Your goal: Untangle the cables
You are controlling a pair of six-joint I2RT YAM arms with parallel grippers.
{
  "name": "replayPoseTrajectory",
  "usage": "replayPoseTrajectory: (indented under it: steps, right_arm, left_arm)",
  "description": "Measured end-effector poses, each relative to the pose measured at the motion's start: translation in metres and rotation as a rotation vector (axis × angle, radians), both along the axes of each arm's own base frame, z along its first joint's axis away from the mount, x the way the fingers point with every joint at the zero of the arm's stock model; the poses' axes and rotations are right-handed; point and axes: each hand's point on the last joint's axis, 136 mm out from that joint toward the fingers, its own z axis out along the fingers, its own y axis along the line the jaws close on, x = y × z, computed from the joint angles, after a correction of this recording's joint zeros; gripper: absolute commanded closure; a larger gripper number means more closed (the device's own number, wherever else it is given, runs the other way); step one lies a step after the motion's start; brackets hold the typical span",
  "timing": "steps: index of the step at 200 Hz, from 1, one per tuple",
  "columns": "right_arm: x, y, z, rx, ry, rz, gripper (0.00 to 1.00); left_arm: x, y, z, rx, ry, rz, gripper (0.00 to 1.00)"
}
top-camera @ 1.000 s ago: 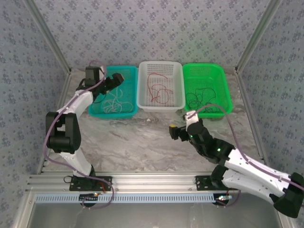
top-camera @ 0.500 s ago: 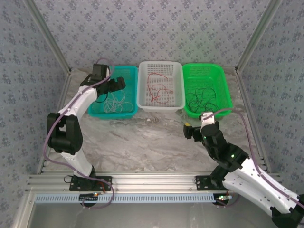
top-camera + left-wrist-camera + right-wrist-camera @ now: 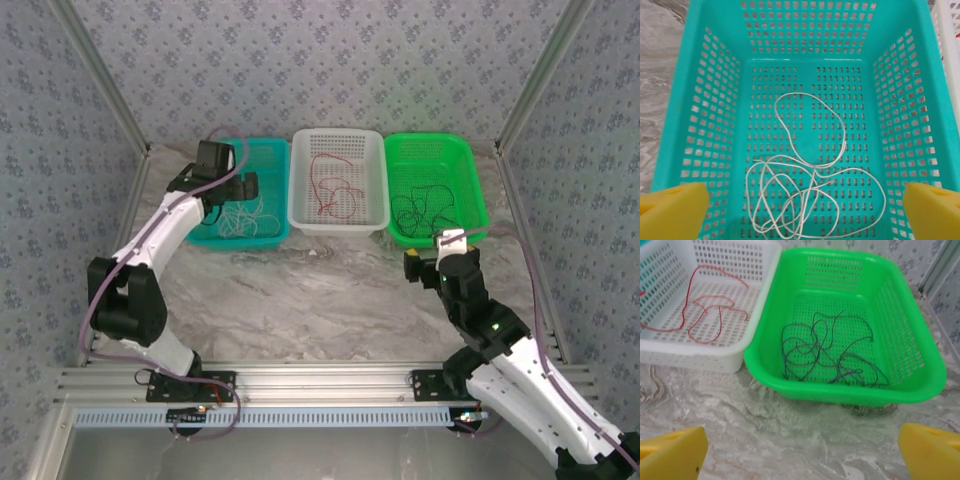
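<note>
Seemingly separated already: white cable [image 3: 812, 170] is laid in teal basket [image 3: 685, 100] at ten o'clock, red cable [image 3: 720, 320] at twelve, black cable [image 3: 816, 351] at two; left gripper [image 3: 802, 210] and right gripper [image 3: 802, 452] are held wide, empty.

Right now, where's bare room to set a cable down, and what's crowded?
Free: table in front of the white basket; far floor of the teal basket. Crowded: its near floor, under the white cable; middle of the green basket, under the black cable.

Both arms reach forward — left claw [image 3: 236, 190] and right claw [image 3: 430, 256] spread wide.
</note>
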Motion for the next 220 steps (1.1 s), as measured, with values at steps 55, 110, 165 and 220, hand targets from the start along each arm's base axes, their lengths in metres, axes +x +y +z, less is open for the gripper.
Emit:
replayPoseTrajectory:
  steps: [55, 110, 165, 220]
  right_arm:
    - [0.043, -0.040, -0.021, -0.076, -0.046, -0.151, 0.00]
    - [0.072, -0.106, -0.114, -0.039, 0.057, -0.305, 0.00]
    - [0.101, -0.092, -0.131, -0.002, 0.035, -0.216, 0.00]
    - [0.113, -0.083, -0.139, 0.013, 0.026, -0.164, 0.00]
  left_arm:
    - [-0.048, 0.018, -0.010, 0.060, -0.118, 0.001, 0.01]
    - [-0.073, 0.015, -0.044, 0.254, -0.211, -0.052, 0.00]
    - [-0.076, 0.052, -0.057, 0.298, -0.317, 0.035, 0.01]
    - [-0.069, 0.080, -0.061, 0.196, -0.410, 0.058, 0.00]
